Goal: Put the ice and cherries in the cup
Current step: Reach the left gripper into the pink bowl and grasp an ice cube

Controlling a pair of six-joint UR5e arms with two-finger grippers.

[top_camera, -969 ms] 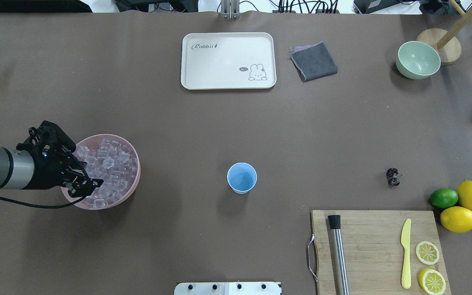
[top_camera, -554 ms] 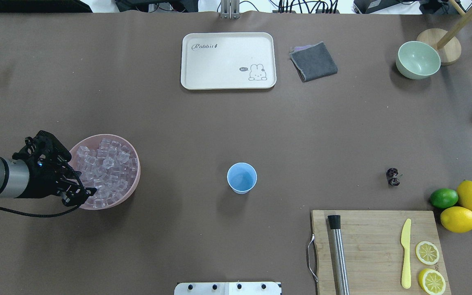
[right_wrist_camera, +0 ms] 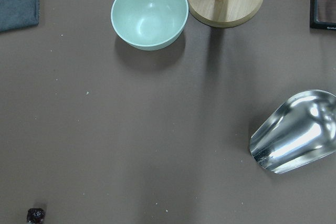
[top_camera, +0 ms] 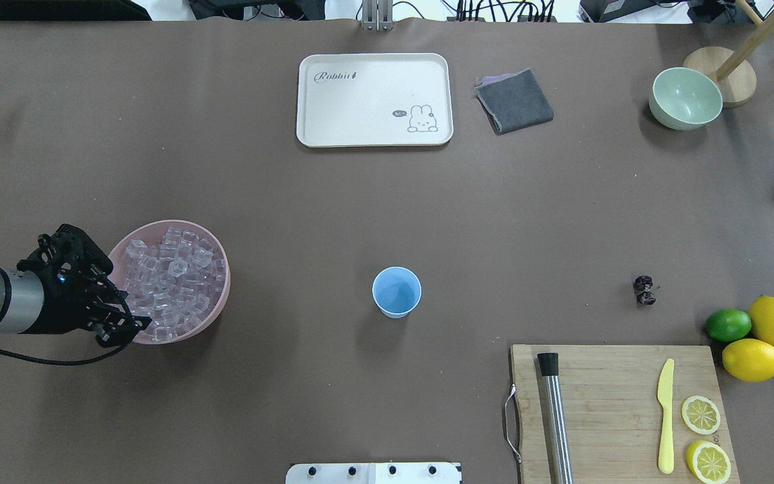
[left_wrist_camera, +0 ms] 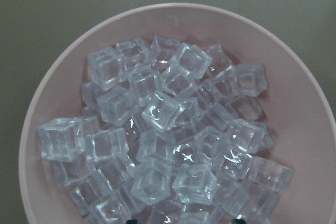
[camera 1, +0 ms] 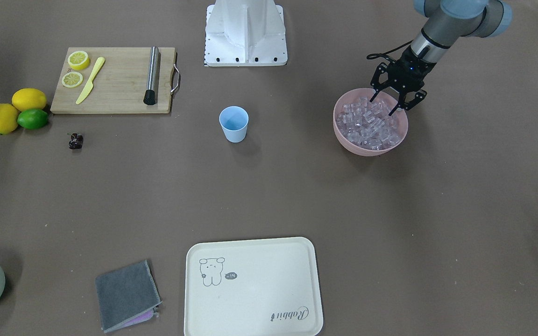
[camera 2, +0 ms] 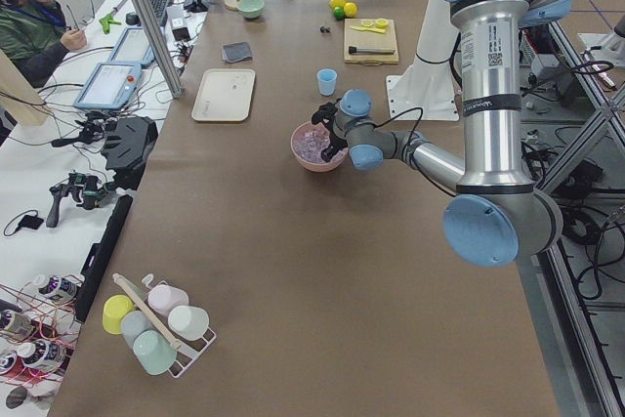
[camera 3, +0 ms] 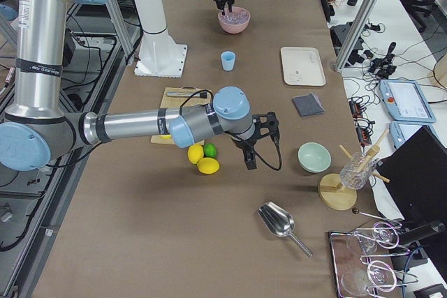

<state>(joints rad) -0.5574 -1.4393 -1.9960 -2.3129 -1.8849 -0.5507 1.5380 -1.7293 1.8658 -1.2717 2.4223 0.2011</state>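
Overhead exterior view: brown table (top_camera: 293,215) carries a wooden cutting board (top_camera: 615,396) at the near right and a cream tray (top_camera: 360,107) at the far centre. Pink bowl (top_camera: 222,296) stands at the left, heaped with the ice (top_camera: 179,282), clear cubes piled to the rim. Left gripper (camera 1: 383,105) hangs over the bowl's near-left edge; the front-facing view shows its jaws spread wide with nothing between them. Contact with the cubes cannot be judged. Right gripper (camera 3: 250,153) shows only in the exterior right view, above the table's right end; its jaws are open and empty. The cup (top_camera: 396,292), light blue, stands upright at table centre, well apart from the bowl. The cherries (top_camera: 644,290), a dark clump, lie on the bare table just beyond the board's far edge, left of the lime (top_camera: 727,325).
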